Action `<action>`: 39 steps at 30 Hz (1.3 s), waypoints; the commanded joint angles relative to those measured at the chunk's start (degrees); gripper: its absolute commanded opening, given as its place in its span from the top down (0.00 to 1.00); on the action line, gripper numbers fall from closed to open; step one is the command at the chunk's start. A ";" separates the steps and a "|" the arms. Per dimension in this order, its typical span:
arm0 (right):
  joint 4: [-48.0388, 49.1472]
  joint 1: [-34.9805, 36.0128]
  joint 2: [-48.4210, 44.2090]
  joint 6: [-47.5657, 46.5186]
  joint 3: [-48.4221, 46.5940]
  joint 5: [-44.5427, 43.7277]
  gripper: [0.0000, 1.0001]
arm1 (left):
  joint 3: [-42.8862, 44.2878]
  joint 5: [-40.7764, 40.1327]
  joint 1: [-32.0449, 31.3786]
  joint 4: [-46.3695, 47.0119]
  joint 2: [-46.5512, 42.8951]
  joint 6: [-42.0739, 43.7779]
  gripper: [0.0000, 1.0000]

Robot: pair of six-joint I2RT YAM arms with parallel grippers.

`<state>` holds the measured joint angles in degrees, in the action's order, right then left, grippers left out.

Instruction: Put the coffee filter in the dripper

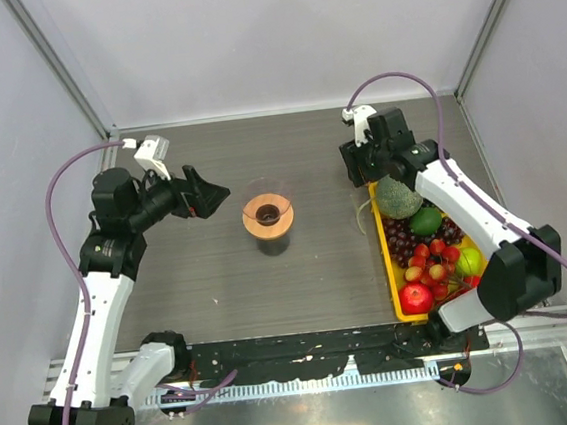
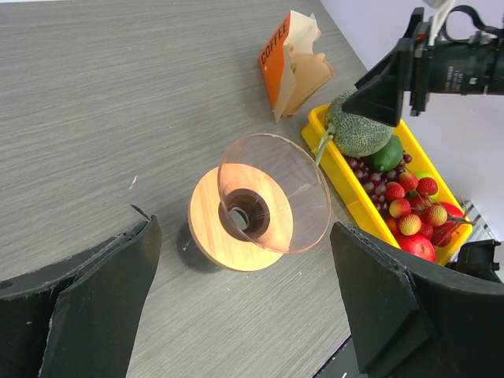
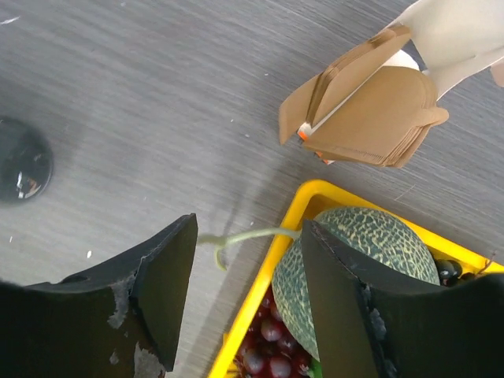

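Left hand (image 1: 208,193), jaws apart and empty, faces the dripper (image 1: 269,214). Right hand (image 3: 248,236), also apart, hovers near the filter stack (image 3: 370,110). Dripper empty, stack untouched: whole task remains.

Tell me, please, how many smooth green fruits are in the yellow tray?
2. In the yellow tray, a dark green fruit lies against the netted melon; a lighter green fruit sits farther right among the red fruits. More may be hidden underneath.
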<state>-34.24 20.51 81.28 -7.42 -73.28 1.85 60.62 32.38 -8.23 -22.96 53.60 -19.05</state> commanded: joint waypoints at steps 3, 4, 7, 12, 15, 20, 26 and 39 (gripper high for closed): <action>6.90 1.02 6.52 7.33 -2.66 -7.73 0.39 | -0.06 -0.92 0.14 3.54 -0.17 -1.17 0.01; 7.34 1.28 7.83 7.33 -2.75 -8.08 0.41 | -0.06 -1.00 0.14 3.54 -0.25 -1.25 0.01; 9.62 1.72 10.74 9.26 -3.36 -9.57 0.42 | -0.41 -0.83 0.23 3.97 0.01 -1.34 0.01; 10.59 2.16 14.87 10.58 -6.26 -12.30 0.44 | -0.50 -0.74 0.23 3.89 0.62 -1.69 0.01; 12.00 2.25 16.80 10.58 -7.05 -13.36 0.46 | -0.68 -0.92 0.23 4.32 0.80 -1.69 0.01; 12.44 2.25 19.71 11.02 -8.81 -14.59 0.49 | -0.77 -1.09 0.23 4.41 1.24 -1.78 0.01; 13.58 2.25 21.82 10.94 -9.34 -16.61 0.52 | -2.26 -0.74 0.32 5.21 1.50 -2.22 0.01; 12.54 2.25 21.47 10.41 -9.87 -17.58 0.85 | -2.35 -0.04 0.84 5.64 2.21 -3.54 0.01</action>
<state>-22.94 22.44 104.25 2.61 -80.42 -14.35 58.26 31.55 -8.10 -21.06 55.70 -21.21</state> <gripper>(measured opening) 0.206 0.992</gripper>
